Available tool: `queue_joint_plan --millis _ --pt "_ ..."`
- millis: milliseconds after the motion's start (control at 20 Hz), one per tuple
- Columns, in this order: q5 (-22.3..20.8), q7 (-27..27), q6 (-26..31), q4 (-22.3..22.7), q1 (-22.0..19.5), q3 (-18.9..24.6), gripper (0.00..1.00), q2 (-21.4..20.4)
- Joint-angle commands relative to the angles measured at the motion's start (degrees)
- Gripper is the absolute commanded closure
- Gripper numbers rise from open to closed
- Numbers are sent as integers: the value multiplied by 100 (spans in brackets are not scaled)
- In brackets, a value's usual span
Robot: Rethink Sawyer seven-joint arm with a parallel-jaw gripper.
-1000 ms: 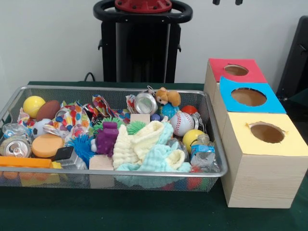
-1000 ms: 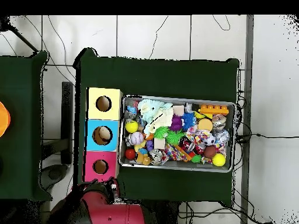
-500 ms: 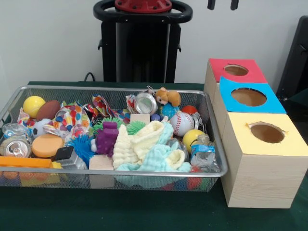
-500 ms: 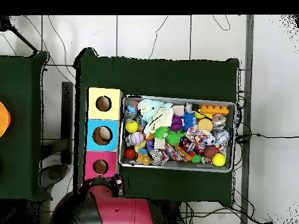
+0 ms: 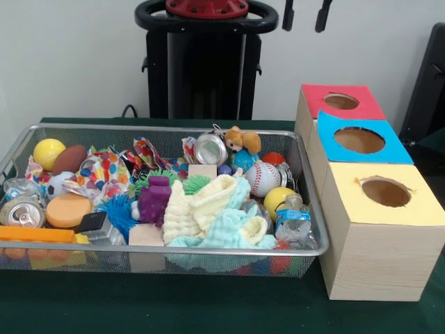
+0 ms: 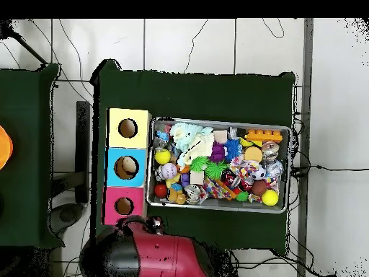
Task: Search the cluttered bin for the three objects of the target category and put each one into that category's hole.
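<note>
The gripper is hanging at the very top of the front view, above and behind the wire-mesh bin, with its two dark fingers standing apart and nothing between them. From overhead, the red and black arm is sitting at the table's near edge, just below the box with the red surround. The bin is lying on the green table and is holding a dense jumble — an orange-brown plush animal with a pale face is perching near the far wall, touching a crushed silver can on one side and sitting just above a baseball. A yellow ball and a brown football are resting together in the far corner on the other side, near a polka-dot cloth. A purple block toy is standing upright in the middle, beside a blue spiky ball and a heap of pale yellow and mint cloths. A small water bottle is leaning against the wall nearest the boxes. Just beside that wall, three pale wood-grain boxes are lining up in a row — the red-surround hole is lying farthest back, the blue-surround hole between, and the yellow-surround hole nearest the camera. No striped orange toy is showing clearly among the clutter.
</note>
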Motion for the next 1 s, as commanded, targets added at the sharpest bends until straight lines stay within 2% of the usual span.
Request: queue_joint_plan --millis 50,400,750,1000 --pt "155 1624 -534 -351 -156 -194 0 541" --pt "189 1397 -939 -155 -336 -121 0 670" --pt "314 1386 -2029 140 -762 237 0 1613" --pt "282 1456 -2948 155 -987 411 0 2359"
